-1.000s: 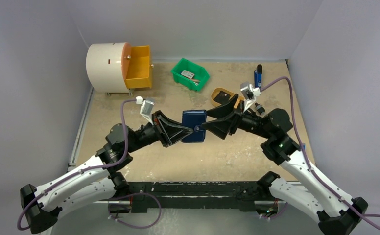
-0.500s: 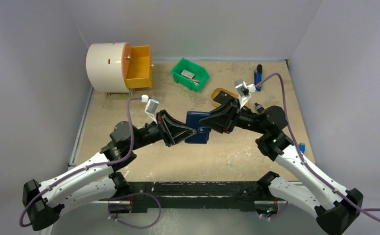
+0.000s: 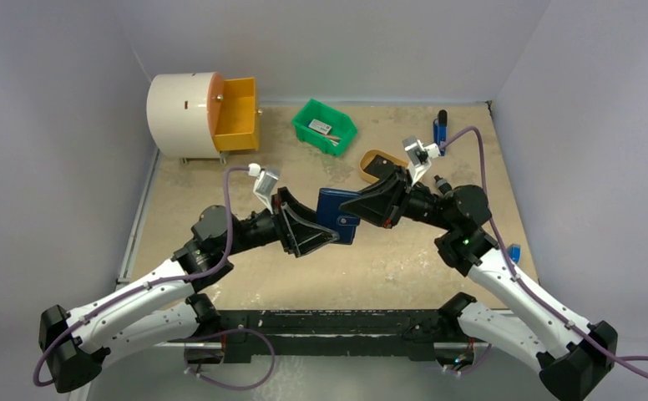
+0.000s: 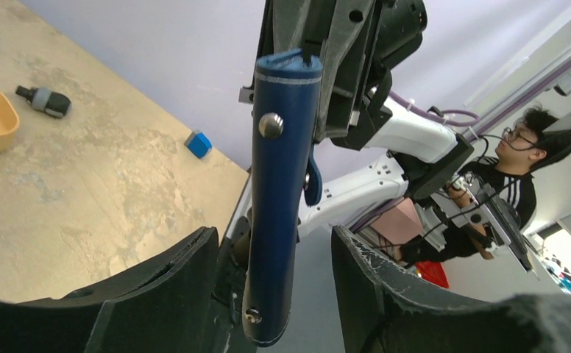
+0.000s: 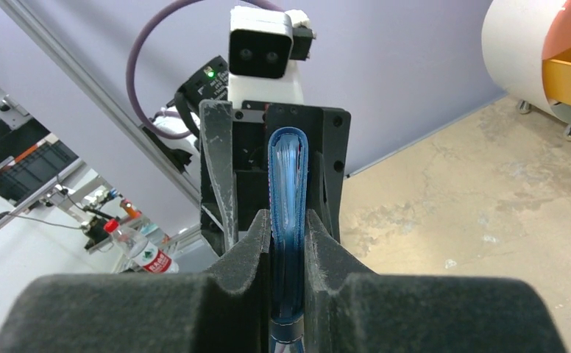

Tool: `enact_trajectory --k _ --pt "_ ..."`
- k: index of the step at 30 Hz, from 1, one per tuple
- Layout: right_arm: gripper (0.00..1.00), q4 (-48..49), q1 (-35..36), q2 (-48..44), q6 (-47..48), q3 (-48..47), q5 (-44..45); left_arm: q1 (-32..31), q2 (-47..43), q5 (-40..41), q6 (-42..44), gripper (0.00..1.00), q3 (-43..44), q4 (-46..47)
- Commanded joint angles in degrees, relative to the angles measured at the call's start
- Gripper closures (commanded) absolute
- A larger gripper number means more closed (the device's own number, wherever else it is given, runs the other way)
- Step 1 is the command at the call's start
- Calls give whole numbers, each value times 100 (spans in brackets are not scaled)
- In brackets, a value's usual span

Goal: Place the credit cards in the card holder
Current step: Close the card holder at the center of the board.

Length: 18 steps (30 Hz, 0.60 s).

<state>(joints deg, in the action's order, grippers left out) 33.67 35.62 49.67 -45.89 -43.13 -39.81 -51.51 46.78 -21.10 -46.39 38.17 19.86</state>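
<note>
The navy-blue card holder (image 3: 338,216) hangs in mid-air over the middle of the table, between the two grippers. My right gripper (image 3: 347,207) is shut on it. In the right wrist view its pads press both faces of the holder (image 5: 287,184) at the gripper (image 5: 288,220). My left gripper (image 3: 329,236) is open. In the left wrist view the holder (image 4: 279,184) stands edge-on between the fingers of this gripper (image 4: 274,243), with a gap on each side. A pale card-like piece (image 3: 320,127) lies in the green bin; I cannot tell if it is a credit card.
A white drum with an open orange drawer (image 3: 235,117) stands at the back left. The green bin (image 3: 341,135) sits at the back centre, with a tan dish (image 3: 374,159) to its right. A blue-and-black stick tool (image 3: 441,129) lies back right. A small blue block (image 3: 514,251) lies beside the right arm.
The right gripper has closed on the card holder and the left gripper has opened off it. Both arms have shifted slightly, and the holder now hangs from the right gripper alone.
</note>
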Motion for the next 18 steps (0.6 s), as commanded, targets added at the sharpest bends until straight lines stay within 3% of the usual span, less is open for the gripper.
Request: enact_trajectory --k 1,6,12,14,16,18 --pt "97 822 -1 -21 -254 6 19 -21 -11 -395 -224 43 -174 665" --pt "97 1122 -1 45 -397 49 -105 -20 -26 -474 -340 52 -343 1030" --pt "97 1131 -2 121 -423 35 -138 -18 103 -445 -543 93 -418 1378" --pt "96 991 -2 115 -354 -14 -105 -18 95 -342 -552 100 -427 1369" --pt "86 695 -2 97 -258 -72 -81 -17 63 -237 -533 100 -425 1318" --pt "61 284 -2 36 -149 -150 -43 -18 14 -89 -486 100 -409 1190"
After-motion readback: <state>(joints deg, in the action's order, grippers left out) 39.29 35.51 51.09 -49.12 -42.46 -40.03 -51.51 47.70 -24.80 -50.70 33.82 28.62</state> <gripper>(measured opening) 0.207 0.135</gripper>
